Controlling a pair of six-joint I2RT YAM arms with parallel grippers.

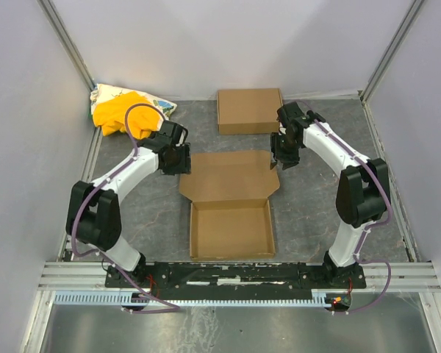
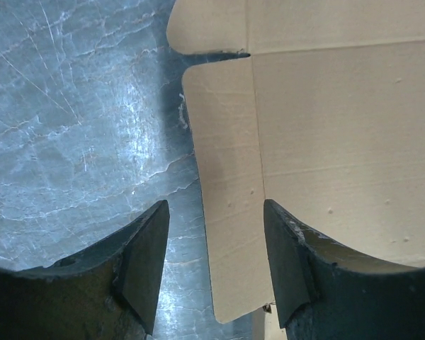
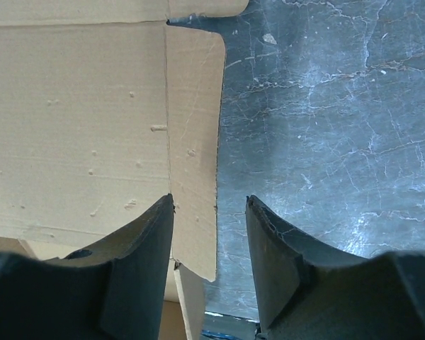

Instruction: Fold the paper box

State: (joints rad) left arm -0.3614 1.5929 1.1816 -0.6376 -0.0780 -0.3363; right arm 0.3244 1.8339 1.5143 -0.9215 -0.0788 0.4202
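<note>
The paper box (image 1: 231, 229) sits mid-table as a shallow brown tray with its lid (image 1: 230, 176) folded back flat behind it. My left gripper (image 1: 181, 160) hovers at the lid's left edge and my right gripper (image 1: 282, 157) at its right edge. In the left wrist view the left gripper (image 2: 216, 262) is open, and the lid's left side flap (image 2: 227, 177) lies below the gap, apart from both fingers (image 2: 145, 262). The right wrist view has the right gripper (image 3: 209, 262) open too, with the right side flap (image 3: 195, 142) under the gap near the left finger (image 3: 145, 276).
A second, closed brown carton (image 1: 249, 110) lies at the back behind the lid. A yellow cloth bundle (image 1: 121, 112) sits in the back left corner. White walls enclose the grey marbled table (image 1: 151, 213) on three sides.
</note>
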